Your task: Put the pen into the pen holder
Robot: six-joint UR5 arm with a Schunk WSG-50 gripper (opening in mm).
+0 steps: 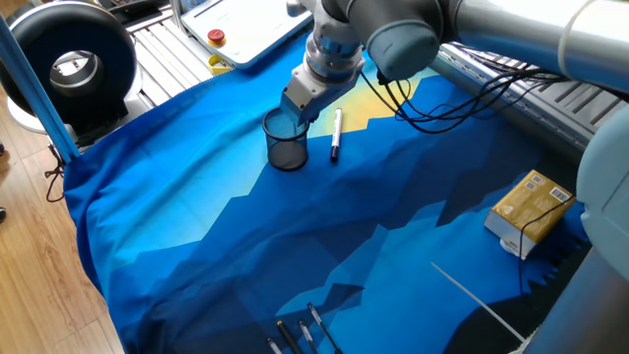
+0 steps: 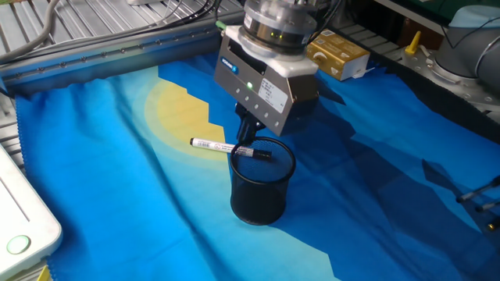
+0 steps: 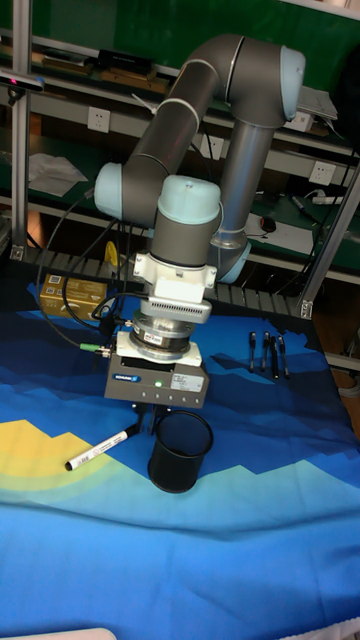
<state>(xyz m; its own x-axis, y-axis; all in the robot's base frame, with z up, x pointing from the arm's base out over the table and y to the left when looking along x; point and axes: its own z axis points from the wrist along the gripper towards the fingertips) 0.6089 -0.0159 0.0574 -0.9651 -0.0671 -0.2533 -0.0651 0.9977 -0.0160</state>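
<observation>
The pen (image 2: 209, 144), white with a black cap end, lies flat on the blue cloth with its cap end a short gap away from the pen holder (image 2: 262, 193). It also shows as the pen (image 1: 336, 133) and the pen (image 3: 98, 452). The pen holder (image 1: 287, 143), a black mesh cup, stands upright as the pen holder (image 3: 180, 455). My gripper (image 2: 248, 129) hangs just above and behind the cup's rim, over the pen's cap end. Its body hides most of the dark fingers, so their spacing is unclear. Nothing is seen in the gripper (image 1: 300, 113).
A yellow box (image 1: 531, 208) sits on the cloth's right side. A long thin white rod (image 1: 477, 305) and several dark pens (image 1: 305, 334) lie near the front edge. Black cables (image 1: 442, 103) trail behind the arm. A white tray (image 2: 19, 226) is at the left.
</observation>
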